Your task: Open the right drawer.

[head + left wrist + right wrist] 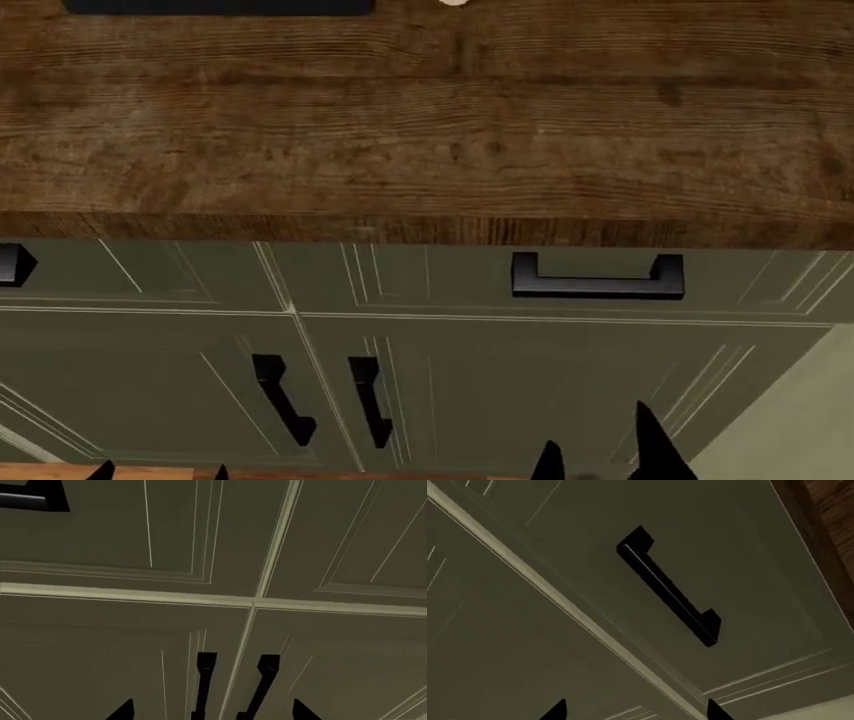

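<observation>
The right drawer is an olive-green front under the wooden counter, flush with the cabinet face and closed. Its horizontal black bar handle also shows in the right wrist view. My right gripper is open and empty. It sits below the handle and short of it, in front of the cabinet door, and its dark tips stand wide apart in the right wrist view. My left gripper is open and empty, facing the two vertical door handles. Only its tips show in the head view.
The wooden countertop overhangs the drawers. The twin left drawer's handle is at the far left. Two cabinet doors with vertical black handles lie below the drawers. A pale upright surface shows at the lower right.
</observation>
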`<state>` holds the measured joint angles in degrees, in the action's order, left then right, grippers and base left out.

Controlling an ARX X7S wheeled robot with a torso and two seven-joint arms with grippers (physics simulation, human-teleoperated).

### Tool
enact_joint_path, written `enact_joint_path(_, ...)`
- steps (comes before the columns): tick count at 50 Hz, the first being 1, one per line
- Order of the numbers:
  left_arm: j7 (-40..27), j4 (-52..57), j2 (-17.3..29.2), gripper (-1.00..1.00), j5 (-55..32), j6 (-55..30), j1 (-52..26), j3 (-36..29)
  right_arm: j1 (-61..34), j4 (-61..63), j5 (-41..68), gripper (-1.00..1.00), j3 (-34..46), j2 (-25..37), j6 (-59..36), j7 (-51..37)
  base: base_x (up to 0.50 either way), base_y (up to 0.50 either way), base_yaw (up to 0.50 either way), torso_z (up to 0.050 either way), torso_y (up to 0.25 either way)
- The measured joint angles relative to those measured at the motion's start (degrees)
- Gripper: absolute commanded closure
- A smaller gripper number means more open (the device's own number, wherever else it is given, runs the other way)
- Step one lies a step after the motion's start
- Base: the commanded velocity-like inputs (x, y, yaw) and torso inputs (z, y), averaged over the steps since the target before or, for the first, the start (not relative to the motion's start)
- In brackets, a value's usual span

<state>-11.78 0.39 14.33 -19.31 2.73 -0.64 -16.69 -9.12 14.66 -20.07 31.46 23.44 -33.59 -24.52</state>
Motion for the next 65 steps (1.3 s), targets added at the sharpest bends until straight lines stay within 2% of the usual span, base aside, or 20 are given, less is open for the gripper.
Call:
enact_joint_path(30, -0.51, -0.34, 0.34, -1.00, -0.99, 0.06, -0.21, -0.43, -5.04, -1.27, -15.85, -1.00, 11.50, 2.29, -11.87, 3.07, 0.00, 0.00, 0.00, 0.000, 0.000)
enact_joint_path(48, -0.88, -0.25, 0.62, -1.00, -1.12, 0.02, -0.26, -0.93, -12.93, -7.39, -30.06, -1.00, 21.51, 3.86, -20.21, 10.14, 0.00, 0.00, 0.00, 0.000, 0.000)
enact_joint_path(65, -1.15, -0.38, 0.84, -1.00, -1.29, 0.16, -0.34, -1.30, -19.53, -12.69, -37.04, -1.00, 26.32, 3.92, -22.79, 14.73, 0.00, 0.00, 0.00, 0.000, 0.000)
